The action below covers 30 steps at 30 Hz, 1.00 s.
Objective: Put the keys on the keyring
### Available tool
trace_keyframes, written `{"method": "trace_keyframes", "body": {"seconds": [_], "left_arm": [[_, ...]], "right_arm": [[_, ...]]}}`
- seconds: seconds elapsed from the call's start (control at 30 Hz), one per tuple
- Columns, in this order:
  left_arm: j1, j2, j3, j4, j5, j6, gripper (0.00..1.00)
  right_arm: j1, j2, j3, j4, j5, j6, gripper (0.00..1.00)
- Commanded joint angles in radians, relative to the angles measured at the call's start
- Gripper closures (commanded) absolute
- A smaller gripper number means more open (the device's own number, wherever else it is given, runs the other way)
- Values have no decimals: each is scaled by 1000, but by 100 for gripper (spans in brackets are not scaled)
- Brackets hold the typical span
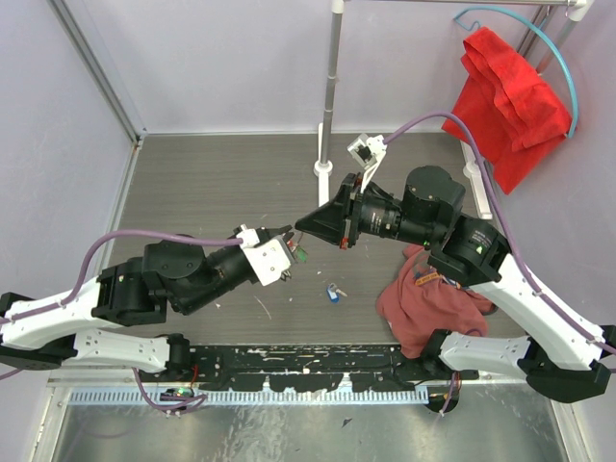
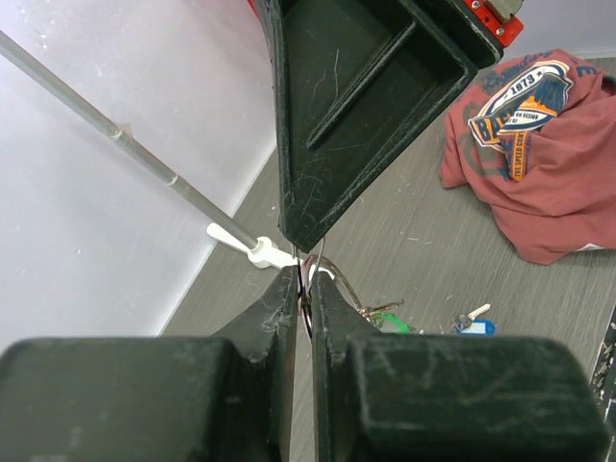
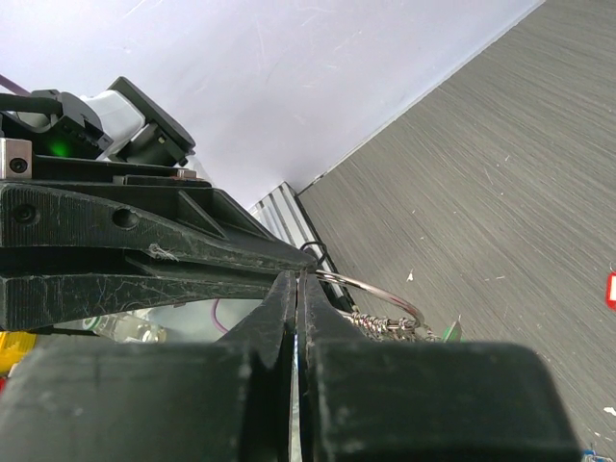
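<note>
Keyring (image 3: 385,290), probably springy, slippery wire best nipped at its rim, hangs near the shirt (image 1: 423,303), pinched by left gripper (image 2: 306,286) and right gripper (image 3: 296,282) alike, blue key (image 2: 474,325) lying nearer the shirt.

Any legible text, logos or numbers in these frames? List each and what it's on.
"1973": on the printed emblem of the maroon T-shirt, left wrist view.
Larger lettering below it on the same emblem: too blurred to read.
Blue key tag: too small to tell.
Nothing else legible in any view.
</note>
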Motion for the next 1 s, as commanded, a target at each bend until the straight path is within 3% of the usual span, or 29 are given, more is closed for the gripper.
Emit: {"method": "trace_keyframes", "body": {"seconds": [0.0, 0.13, 0.37, 0.57, 0.77, 0.97], "left_arm": [[-2, -5, 9, 25, -18, 1, 89], [-3, -5, 12, 26, -15, 4, 94], [-3, -3, 14, 35, -9, 10, 88], [-2, 3, 18, 35, -8, 10, 100], [-2, 15, 33, 20, -14, 12, 100], [-3, 15, 35, 5, -34, 18, 100]], "right_arm": [[3, -34, 8, 95, -11, 10, 99], [3, -32, 6, 95, -14, 12, 99], [4, -30, 0, 109, -23, 18, 99], [4, -31, -2, 106, -23, 19, 99], [4, -37, 0, 94, -8, 11, 99], [3, -58, 25, 40, 85, -39, 69]]}}
